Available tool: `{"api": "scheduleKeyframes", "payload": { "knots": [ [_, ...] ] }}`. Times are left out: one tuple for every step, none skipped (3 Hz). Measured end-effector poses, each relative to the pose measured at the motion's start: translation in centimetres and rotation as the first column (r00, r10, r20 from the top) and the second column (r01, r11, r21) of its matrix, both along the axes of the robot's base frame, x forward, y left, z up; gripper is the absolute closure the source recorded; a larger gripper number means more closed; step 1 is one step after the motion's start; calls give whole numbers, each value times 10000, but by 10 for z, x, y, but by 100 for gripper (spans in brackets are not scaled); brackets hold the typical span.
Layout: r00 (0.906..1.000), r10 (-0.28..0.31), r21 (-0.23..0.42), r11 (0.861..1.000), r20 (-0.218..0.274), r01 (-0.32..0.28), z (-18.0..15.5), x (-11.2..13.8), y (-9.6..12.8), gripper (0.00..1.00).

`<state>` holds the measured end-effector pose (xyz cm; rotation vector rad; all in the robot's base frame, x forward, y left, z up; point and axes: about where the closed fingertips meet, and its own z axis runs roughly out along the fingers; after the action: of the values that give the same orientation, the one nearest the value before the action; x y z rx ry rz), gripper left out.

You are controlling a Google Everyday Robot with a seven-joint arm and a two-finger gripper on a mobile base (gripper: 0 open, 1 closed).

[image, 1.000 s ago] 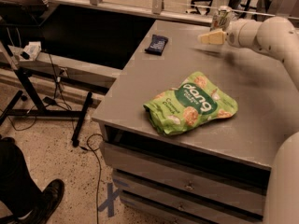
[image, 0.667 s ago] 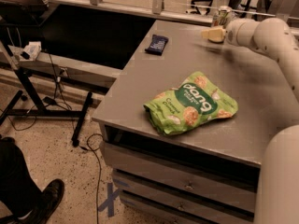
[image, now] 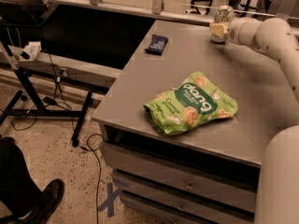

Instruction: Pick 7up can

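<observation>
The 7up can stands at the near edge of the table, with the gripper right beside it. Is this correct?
Not the near edge. In the camera view the 7up can stands at the far edge of the table, beyond the green snack bag. The gripper is right beside it, as you say.

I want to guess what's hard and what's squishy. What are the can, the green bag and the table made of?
The can looks like thin metal: pale shiny body, silvery top. The bag seems to be plastic film: glossy, wrinkled, printed. The table could be painted metal or laminate: smooth, matte grey, hard to say which. The gripper is right at the can, on the table's far side.
</observation>
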<state>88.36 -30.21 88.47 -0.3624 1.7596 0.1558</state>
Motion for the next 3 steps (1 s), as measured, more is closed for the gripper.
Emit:
{"api": "scheduleKeyframes", "payload": {
  "knots": [
    [9983, 560, 423, 9976, -170, -552, 10, -29, 9, 84],
    [9826, 1833, 1431, 9737, -290, -1775, 28, -72, 34, 100],
    [9245, 3811, 3331, 8731, -109, -3560, 45, -111, 82, 100]
  ]
}}
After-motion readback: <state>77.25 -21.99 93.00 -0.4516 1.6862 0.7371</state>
